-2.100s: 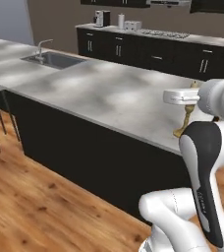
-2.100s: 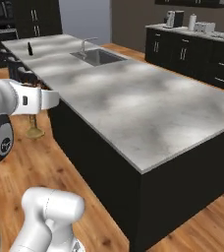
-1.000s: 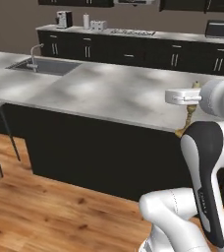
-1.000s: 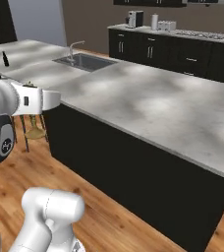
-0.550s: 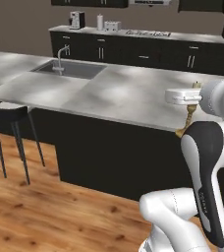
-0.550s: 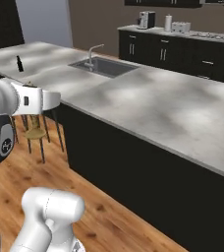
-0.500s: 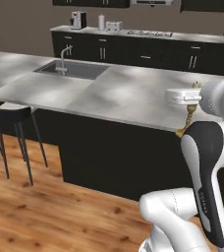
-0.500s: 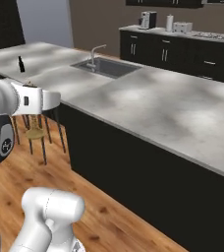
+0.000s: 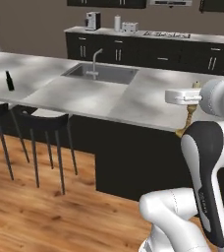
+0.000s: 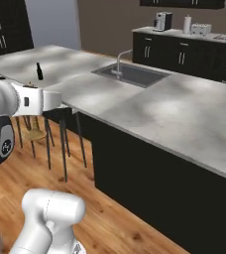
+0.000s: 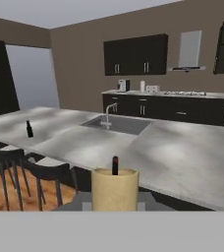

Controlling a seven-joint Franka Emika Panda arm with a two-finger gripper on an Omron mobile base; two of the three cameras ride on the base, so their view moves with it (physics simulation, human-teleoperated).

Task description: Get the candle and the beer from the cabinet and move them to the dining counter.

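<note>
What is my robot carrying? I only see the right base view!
Observer: The candle. The hand view shows its tan top and dark wick, held in the end effector.
Operator: Is it on the counter?
Observer: Not yet. The left base view shows it hanging upright, gripped near its top, by the near edge of the dining counter.

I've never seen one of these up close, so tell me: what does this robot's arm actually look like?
The arm is built of thick, rounded glossy white segments, joined by dark grey-black sections. One joint cap carries a small round emblem, seen in the right base view. At its end sits a flat white boxy gripper with small dark details. No loose cables show; everything looks smooth and enclosed.
</note>
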